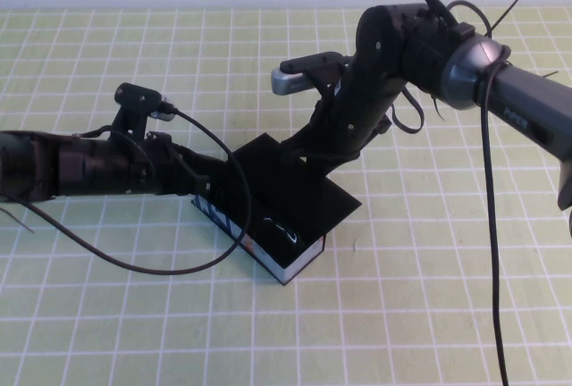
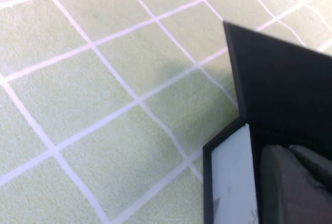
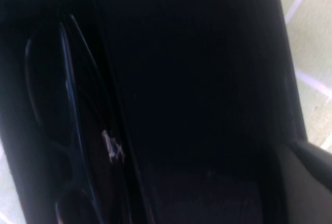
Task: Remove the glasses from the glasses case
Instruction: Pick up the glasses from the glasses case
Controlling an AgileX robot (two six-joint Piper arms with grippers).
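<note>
The black glasses case (image 1: 268, 256) lies open at the middle of the mat, its flap lid (image 1: 308, 194) folded out to the right. The black glasses (image 1: 283, 230) lie inside it; in the right wrist view they (image 3: 67, 130) show dimly beside the lid's black lining (image 3: 192, 79). My left gripper (image 1: 198, 185) is at the case's left end; the left wrist view shows it (image 2: 295, 182) against the case's white end panel (image 2: 231, 177). My right gripper (image 1: 308, 149) is down on the lid's far part and also shows in the right wrist view (image 3: 303, 182).
A green mat with a white grid (image 1: 429, 314) covers the table. The left arm's loose black cable (image 1: 134, 265) loops over the mat in front of that arm. The right arm (image 1: 500, 91) reaches in from the back right.
</note>
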